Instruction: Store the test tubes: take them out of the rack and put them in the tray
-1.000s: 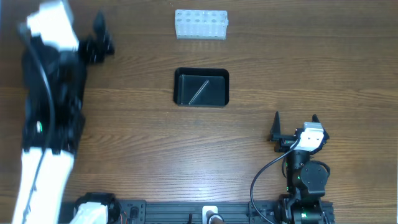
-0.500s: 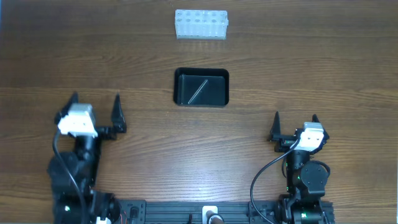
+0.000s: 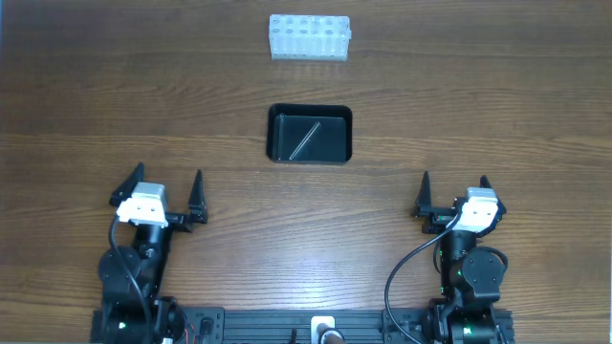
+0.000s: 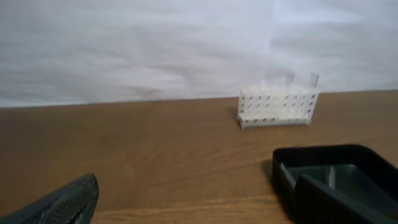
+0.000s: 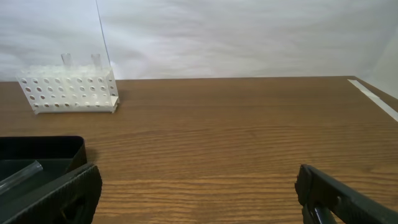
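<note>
Nearest the bases, the left gripper point(image 3: 169, 170) sits high over the table point(image 3: 497, 86), fingers spread wide and nothing between them. The right gripper point(image 3: 455, 178) is level with it on the other side, its fingers just as far apart and just as empty. Ahead of both and between them lies the black tray point(image 3: 271, 134): forward and to the right of the left gripper, forward and to the left of the right one. One tube point(image 3: 306, 139) lies slantwise on the tray's floor. Farther ahead, past the tray, the white rack point(image 3: 309, 38) stands well apart from both grippers. Two tubes point(image 5: 96, 60) stick up out of it, upright.
</note>
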Controlling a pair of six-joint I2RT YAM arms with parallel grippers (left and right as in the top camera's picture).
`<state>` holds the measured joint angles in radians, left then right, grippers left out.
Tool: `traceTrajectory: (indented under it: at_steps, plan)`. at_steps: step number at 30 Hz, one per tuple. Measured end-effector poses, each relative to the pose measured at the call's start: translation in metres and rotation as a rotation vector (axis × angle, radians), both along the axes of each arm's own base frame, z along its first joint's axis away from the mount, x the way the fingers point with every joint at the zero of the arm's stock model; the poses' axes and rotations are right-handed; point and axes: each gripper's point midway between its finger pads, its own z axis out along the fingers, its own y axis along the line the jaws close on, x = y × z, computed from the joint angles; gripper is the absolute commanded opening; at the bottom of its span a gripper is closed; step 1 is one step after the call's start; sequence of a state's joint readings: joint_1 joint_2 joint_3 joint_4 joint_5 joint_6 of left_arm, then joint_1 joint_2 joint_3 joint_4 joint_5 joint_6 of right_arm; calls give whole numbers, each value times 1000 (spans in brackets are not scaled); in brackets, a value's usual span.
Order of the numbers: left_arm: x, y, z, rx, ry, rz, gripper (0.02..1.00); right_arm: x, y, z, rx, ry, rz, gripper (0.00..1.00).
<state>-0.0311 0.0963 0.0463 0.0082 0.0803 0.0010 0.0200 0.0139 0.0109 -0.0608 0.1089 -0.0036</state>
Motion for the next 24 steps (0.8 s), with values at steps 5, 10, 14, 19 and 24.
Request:
traceTrajectory:
  at_steps: [5,10,14,19,24]
  plan:
    - [-3,-1,-26,1,68,-10,1000,0,0,0,-1,0,0,991]
    - [-4,-2,-17,0,29,-13,1000,0,0,0,-1,0,0,991]
    - [-4,0,-17,0,28,-6,1000,0,0,0,0,0,0,993]
    - [-4,4,-17,-1,28,10,1000,0,0,0,0,0,0,991]
    - [-4,4,-17,-1,28,11,1000,0,0,0,0,0,0,991]
